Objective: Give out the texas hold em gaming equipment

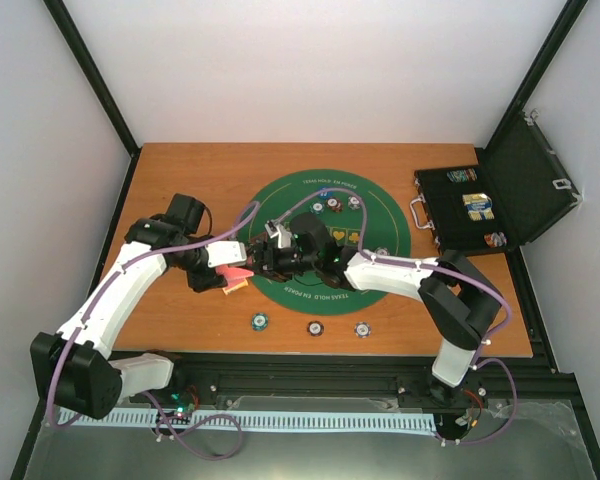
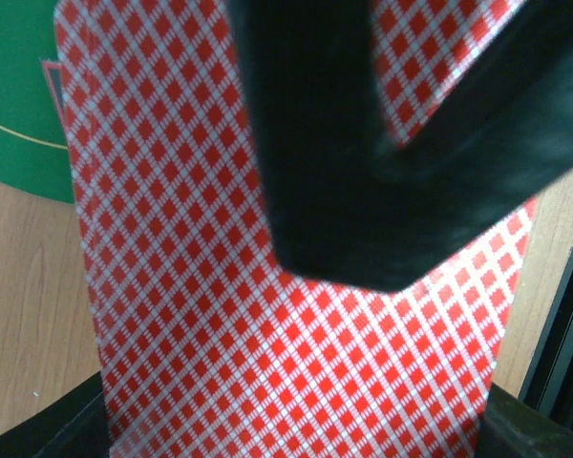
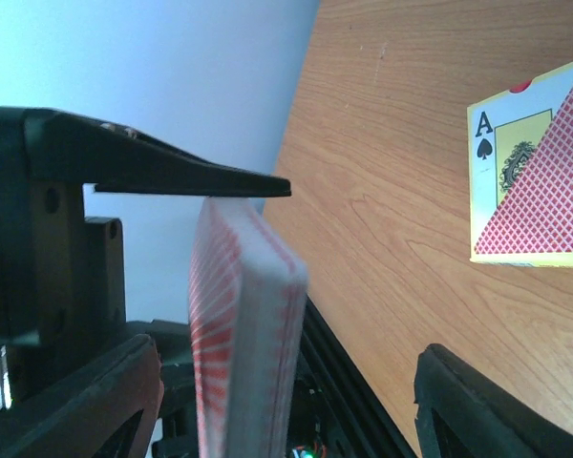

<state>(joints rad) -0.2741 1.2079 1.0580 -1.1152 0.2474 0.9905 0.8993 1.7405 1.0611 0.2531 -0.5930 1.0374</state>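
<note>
Closest to the lens, filling the left wrist view, is the deck (image 2: 267,324) of red-diamond-backed cards, clamped at its lower end by the closed left fingers (image 2: 540,429). From overhead it sits just off the green mat (image 1: 380,215) at about eight o'clock, over the wooden worktop (image 1: 180,170), with the card box (image 3: 530,181) lying near it. The right fingers (image 3: 497,401) stand apart, straddling the deck's edge without pinching it; one is just beside the stack, the other well clear. The step in hand looks like the right hand taking hold of the whole deck so the left can let go and regrip. To do it well, the right fingers should close on the deck's whole thickness and hold it firmly before the left lets go, so the stack does not fan or slip. Three chips (image 1: 314,327) lie at the mat's six o'clock, more on it toward twelve.
</note>
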